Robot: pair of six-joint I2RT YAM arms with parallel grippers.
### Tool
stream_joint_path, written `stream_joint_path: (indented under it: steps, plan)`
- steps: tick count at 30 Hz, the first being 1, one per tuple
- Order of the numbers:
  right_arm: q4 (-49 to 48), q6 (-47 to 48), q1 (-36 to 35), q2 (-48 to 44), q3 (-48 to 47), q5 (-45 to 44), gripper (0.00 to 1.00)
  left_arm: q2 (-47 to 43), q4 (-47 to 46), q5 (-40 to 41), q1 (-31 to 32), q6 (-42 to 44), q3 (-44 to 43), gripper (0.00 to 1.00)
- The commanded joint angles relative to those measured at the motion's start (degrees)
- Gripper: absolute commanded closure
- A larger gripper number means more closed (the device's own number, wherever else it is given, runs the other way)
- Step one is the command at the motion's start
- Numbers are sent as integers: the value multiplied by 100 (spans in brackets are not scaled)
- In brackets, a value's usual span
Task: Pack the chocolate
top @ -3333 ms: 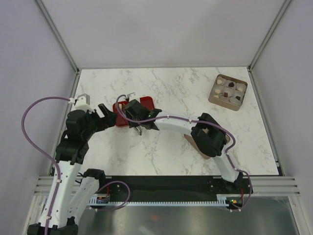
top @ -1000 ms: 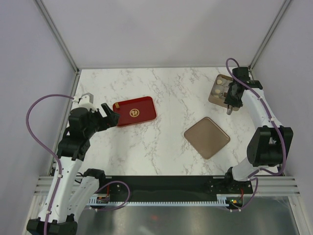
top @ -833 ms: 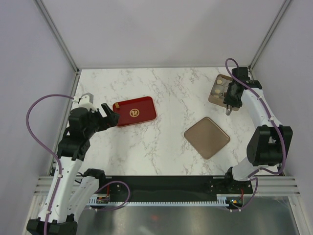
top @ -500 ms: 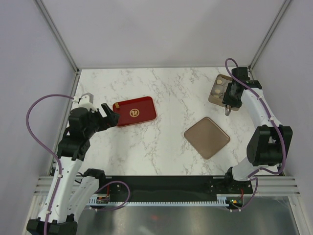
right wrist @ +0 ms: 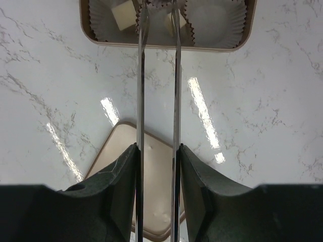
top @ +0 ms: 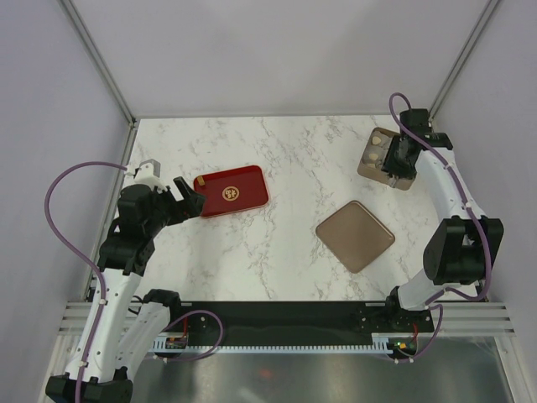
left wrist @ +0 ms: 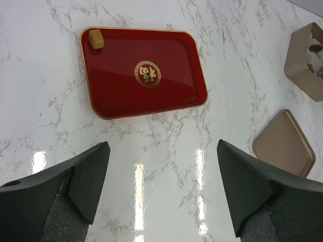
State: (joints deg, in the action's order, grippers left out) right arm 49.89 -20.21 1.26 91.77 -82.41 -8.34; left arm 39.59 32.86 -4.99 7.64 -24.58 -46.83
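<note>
The tan box (top: 372,164) with white paper cups stands at the far right. Cream chocolate pieces (right wrist: 122,15) lie in its cups. My right gripper (top: 389,178) hangs over the box's near side. Its two long metal blades (right wrist: 142,75) stand parallel with a narrow gap, tips (right wrist: 157,4) over the middle cup of the near row. A cream piece (right wrist: 169,22) lies in that cup by the right blade. My left gripper (top: 189,195) is wide open beside the red tray (top: 243,198), nothing between its fingers (left wrist: 91,176). A small tan ridged piece (left wrist: 96,39) sits in the tray's corner.
The flat brown lid (top: 355,236) lies on the marble table in front of the box; it shows under my right fingers (right wrist: 151,176) too. The red tray (left wrist: 144,101) has a gold emblem in its middle. Metal frame posts and white walls bound the table.
My right gripper's blades have closed a little and the arm has drawn slightly toward the far edge over the box. The left arm has not moved.
</note>
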Motion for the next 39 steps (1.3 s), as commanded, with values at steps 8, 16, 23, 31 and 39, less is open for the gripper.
stream_joint_path:
  steps: [8,16,23,31,39]
  plan:
    - [-232,-168,-1047,-168,-759,-10,56,-118,-192,104,10,67,-19,5]
    - [-1630,-607,-2812,-230,-267,-212,57,-285,-184,218,10,67,16,5]
    - [-2535,-739,-3807,218,-354,-396,57,-356,-184,332,10,67,-45,4]
    - [-3255,-747,-4705,1018,-610,-547,58,-514,-210,412,10,50,-28,5]
    - [-3943,-546,-5135,1448,-731,-344,58,-593,-219,482,10,32,7,5]
